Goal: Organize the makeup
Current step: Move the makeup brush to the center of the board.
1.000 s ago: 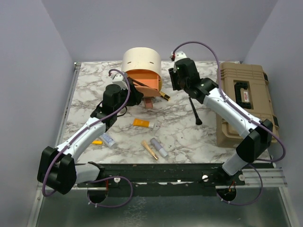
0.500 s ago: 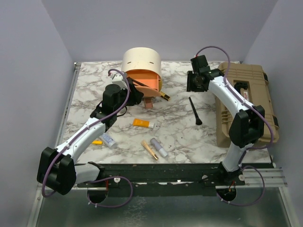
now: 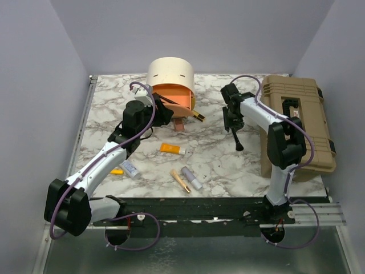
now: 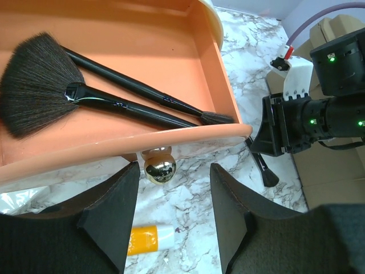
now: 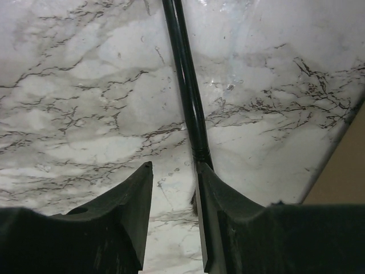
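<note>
A thin black brush (image 3: 235, 137) lies on the marble table. My right gripper (image 3: 230, 123) hangs open over its handle end. In the right wrist view the brush handle (image 5: 186, 85) runs up from under the right fingertip, outside the gap of the gripper (image 5: 174, 171). My left gripper (image 3: 164, 114) is open and holds nothing in front of the orange drawer (image 4: 217, 85), where two black brushes (image 4: 114, 94) lie. Its gap (image 4: 174, 182) faces the drawer's gold knob (image 4: 159, 167). An orange tube (image 3: 171, 149), whitish tube (image 3: 130, 168), yellow pen (image 3: 117, 171), gold tube (image 3: 180, 180) and lilac tube (image 3: 191, 177) lie loose.
The cream round case (image 3: 171, 73) stands at the back centre with its drawer pulled out. A big tan toolbox (image 3: 296, 123) fills the right side of the table. A pink palette (image 3: 179, 125) and a small gold-and-black item (image 3: 198, 116) lie beside the drawer.
The right arm has swung to the right and come down over the black brush's handle end; the brush has stayed on the table. The left arm has not moved.
</note>
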`<action>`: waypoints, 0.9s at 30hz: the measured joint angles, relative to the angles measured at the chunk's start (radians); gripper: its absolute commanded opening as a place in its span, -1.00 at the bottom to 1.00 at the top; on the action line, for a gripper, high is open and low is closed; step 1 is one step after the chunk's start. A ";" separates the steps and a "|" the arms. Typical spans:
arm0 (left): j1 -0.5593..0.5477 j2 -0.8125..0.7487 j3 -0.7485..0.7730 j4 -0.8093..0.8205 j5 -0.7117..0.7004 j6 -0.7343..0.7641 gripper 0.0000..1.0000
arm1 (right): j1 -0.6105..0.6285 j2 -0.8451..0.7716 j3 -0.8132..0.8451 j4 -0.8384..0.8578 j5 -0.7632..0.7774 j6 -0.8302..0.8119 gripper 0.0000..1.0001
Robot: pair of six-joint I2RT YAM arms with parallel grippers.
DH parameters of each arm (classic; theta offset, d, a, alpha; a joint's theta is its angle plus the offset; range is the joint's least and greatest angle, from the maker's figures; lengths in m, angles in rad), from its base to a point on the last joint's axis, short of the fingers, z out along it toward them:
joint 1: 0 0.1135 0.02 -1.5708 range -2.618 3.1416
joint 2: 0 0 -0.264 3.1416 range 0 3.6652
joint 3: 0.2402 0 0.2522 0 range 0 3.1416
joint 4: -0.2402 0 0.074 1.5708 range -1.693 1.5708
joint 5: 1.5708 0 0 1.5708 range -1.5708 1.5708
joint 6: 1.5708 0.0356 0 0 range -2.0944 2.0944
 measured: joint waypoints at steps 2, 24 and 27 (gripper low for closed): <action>0.000 0.000 0.000 0.000 0.003 0.000 0.09 | 0.000 0.008 0.000 -0.002 0.014 -0.013 -0.19; 0.000 0.007 0.028 -0.023 0.009 0.013 0.11 | -0.068 0.039 -0.101 0.031 -0.057 -0.120 -0.55; 0.000 0.013 0.029 -0.023 0.009 0.013 0.11 | -0.070 0.039 -0.100 0.031 -0.106 -0.126 -0.59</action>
